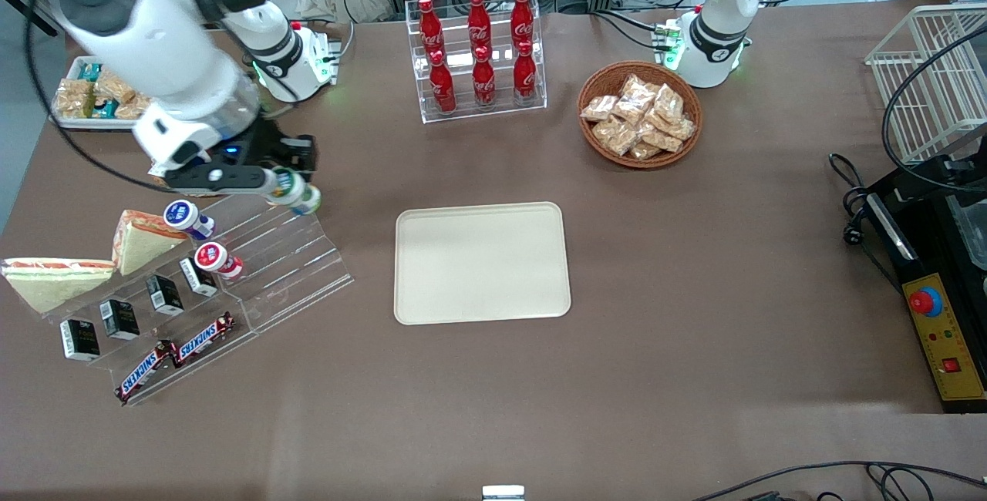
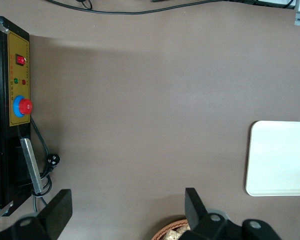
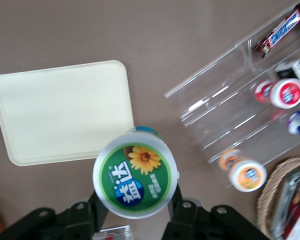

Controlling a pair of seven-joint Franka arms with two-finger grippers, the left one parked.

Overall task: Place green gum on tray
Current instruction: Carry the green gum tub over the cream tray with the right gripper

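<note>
My right gripper [image 1: 291,189] is shut on the green gum [image 1: 299,194], a small white bottle with a green lid. It holds the gum in the air above the upper step of a clear display stand [image 1: 262,270]. In the right wrist view the gum's green lid [image 3: 135,172] with its flower label sits between the black fingers [image 3: 182,212] of the gripper [image 3: 135,197]. The cream-beige tray [image 1: 482,262] lies flat and bare in the middle of the table, toward the parked arm's end from the gum. It also shows in the right wrist view [image 3: 60,110] and the left wrist view [image 2: 282,157].
The stand carries a blue-lidded bottle [image 1: 183,216], a red-lidded bottle [image 1: 214,258], an orange-lidded bottle [image 3: 246,175], sandwiches [image 1: 143,237], black boxes and Snickers bars [image 1: 202,339]. A cola rack [image 1: 478,54], a snack basket [image 1: 640,114], a small snack tray [image 1: 89,100] and a control box [image 1: 941,324] stand around.
</note>
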